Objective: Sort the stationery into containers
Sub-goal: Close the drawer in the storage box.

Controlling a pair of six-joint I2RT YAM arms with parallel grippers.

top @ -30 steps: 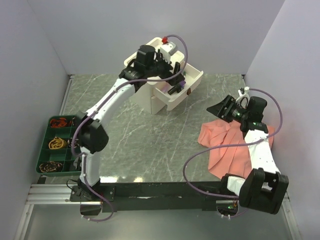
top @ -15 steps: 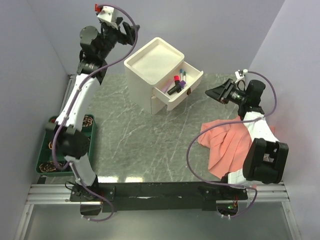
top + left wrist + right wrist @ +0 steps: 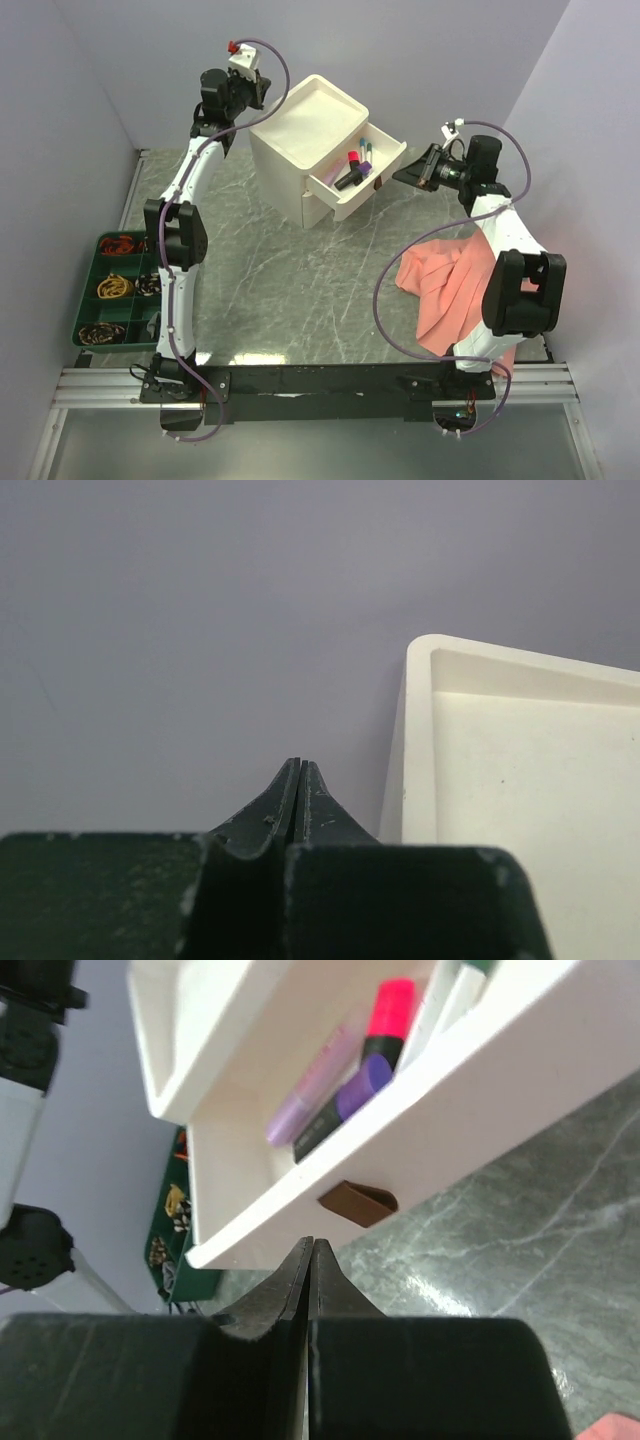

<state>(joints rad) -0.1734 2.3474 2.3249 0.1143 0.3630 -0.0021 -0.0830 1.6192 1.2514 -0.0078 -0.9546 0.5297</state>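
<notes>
Left arm is up high at the back, left fingers [image 3: 260, 90] hanging in the air beside the far-left corner of the drawer box [image 3: 300, 150]. On the left wrist camera those fingers [image 3: 280, 802] are pressed flat together with nothing between them. The corner of the box's recessed tray top [image 3: 425, 730] sits just off to their right.

Over on the other side, the right fingers [image 3: 410, 175] are levelled at the pulled-out drawer [image 3: 385, 170], close to its front. From the right wrist they [image 3: 290, 1282] are clenched tight too, empty, tips just under the brown pull tab [image 3: 357, 1203]. Whether they touch the drawer front, I cannot tell.

And there is the stationery, lying inside that open top drawer. There's a lilac highlighter [image 3: 308, 1088], a dark-bodied one with a purple cap [image 3: 362, 1082], a marker with a bright pink-red end [image 3: 390, 1010], and white pens [image 3: 445, 1000] along the far side.

The box stands at the back of the marbled counter [image 3: 290, 280]. A salmon-pink cloth [image 3: 450, 295] lies crumpled at the right. A green divided tray [image 3: 90, 290] holding small coiled bits sits at the left edge.
</notes>
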